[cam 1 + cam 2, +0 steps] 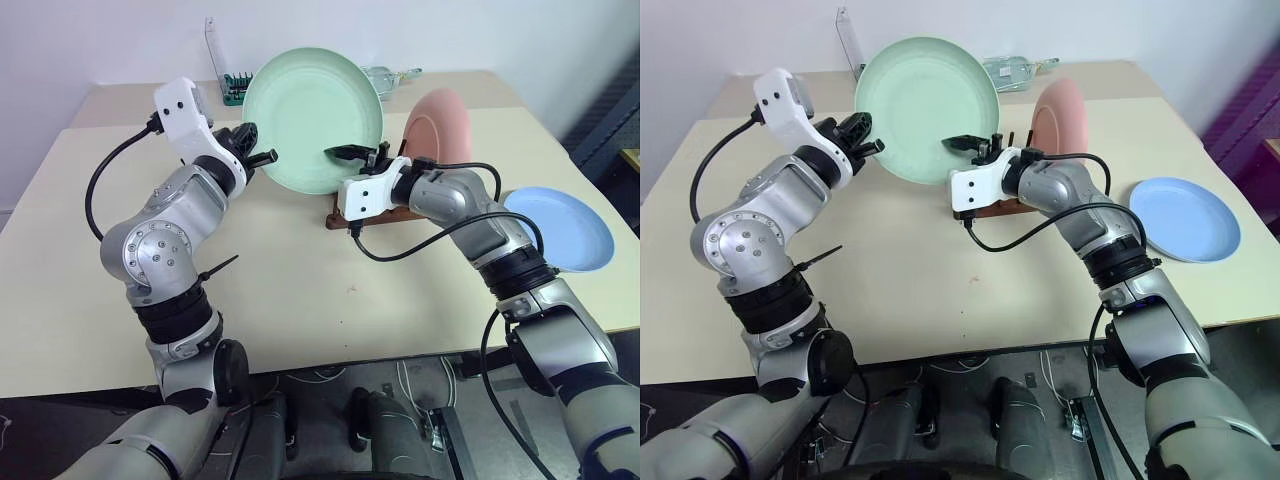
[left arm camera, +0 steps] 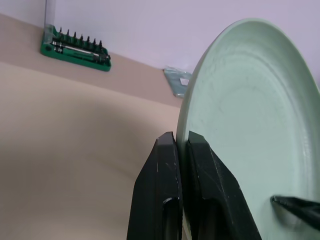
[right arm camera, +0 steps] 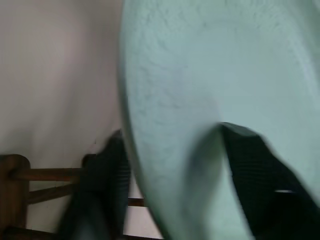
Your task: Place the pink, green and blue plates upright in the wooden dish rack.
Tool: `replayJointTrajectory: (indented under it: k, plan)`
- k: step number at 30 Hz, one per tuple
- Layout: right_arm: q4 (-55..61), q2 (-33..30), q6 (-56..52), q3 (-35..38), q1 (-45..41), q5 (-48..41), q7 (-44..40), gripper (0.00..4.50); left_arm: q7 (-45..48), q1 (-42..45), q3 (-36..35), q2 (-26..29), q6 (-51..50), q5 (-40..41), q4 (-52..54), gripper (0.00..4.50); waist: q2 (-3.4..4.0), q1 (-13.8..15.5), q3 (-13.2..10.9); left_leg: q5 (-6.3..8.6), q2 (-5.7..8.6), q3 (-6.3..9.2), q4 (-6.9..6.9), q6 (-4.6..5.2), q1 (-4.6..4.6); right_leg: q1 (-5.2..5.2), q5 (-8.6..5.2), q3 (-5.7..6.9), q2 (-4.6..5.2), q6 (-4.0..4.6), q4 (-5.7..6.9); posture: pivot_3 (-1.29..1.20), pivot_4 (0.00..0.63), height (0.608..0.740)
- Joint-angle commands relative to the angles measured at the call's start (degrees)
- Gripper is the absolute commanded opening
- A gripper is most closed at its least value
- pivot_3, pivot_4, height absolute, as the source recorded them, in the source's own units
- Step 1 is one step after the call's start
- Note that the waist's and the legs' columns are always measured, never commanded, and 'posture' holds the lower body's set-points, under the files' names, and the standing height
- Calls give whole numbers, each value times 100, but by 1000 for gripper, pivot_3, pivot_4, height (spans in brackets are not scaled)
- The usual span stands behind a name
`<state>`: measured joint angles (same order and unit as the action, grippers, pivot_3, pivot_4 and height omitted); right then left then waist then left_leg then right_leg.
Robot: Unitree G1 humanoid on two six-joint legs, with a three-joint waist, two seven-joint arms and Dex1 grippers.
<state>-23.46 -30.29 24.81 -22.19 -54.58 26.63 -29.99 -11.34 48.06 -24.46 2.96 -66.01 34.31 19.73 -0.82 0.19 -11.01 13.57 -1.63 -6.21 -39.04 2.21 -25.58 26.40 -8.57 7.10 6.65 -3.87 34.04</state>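
**Colours across the table**

A pale mint green plate (image 1: 312,120) is showing plain and matte at upper centre. To its right a salmon pink plate (image 1: 432,122) is standing out, and a light blue plate (image 1: 560,228) is lying at the right edge. The dish rack (image 3: 20,187) is showing dark brown wood. A bright green bit holder (image 2: 75,49) is carrying dark bits. The table (image 1: 300,290) is looking plain beige, and both grippers' fingers (image 2: 165,195) are showing black.
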Motion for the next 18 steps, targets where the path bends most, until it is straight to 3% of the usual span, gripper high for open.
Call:
replayJointTrajectory:
  k: [1,3,6,9,14,18]
  plan:
    - [104,-46,177,96,-84,150,196,789,39,85,-15,32,47,152,120,0,0,-2,0,0,0,0,0,0,0,0,0,0,0,0,0,0,150,730]
    - [118,-60,200,116,-57,211,246,13,78,44,-16,7,59,201,102,0,2,-4,-1,0,0,0,0,0,0,0,0,0,-1,0,-1,0,150,730]
    - [178,-78,201,171,-22,321,354,0,-97,181,-416,-254,441,379,-4,1029,-1,16,-3,0,0,0,-1,-1,0,-2,0,0,-1,0,-2,0,150,730]
    - [286,-89,175,250,19,231,324,0,-525,579,-1209,-308,1502,475,-372,2497,-7,27,-7,-1,0,2,-4,-1,-1,-3,-3,-1,0,6,-4,0,150,730]
    - [598,-29,-57,541,156,-363,64,0,-551,639,-1455,320,2605,179,-811,2497,-6,-49,-8,-1,-1,0,7,-2,4,-2,1,0,-4,-3,0,0,150,730]
    - [2011,559,-2524,1724,406,-3116,-713,0,713,-580,34,2015,2877,-1142,-1193,2497,7,-120,-13,-2,-7,-9,16,-3,10,2,17,-4,-11,5,7,0,150,730]
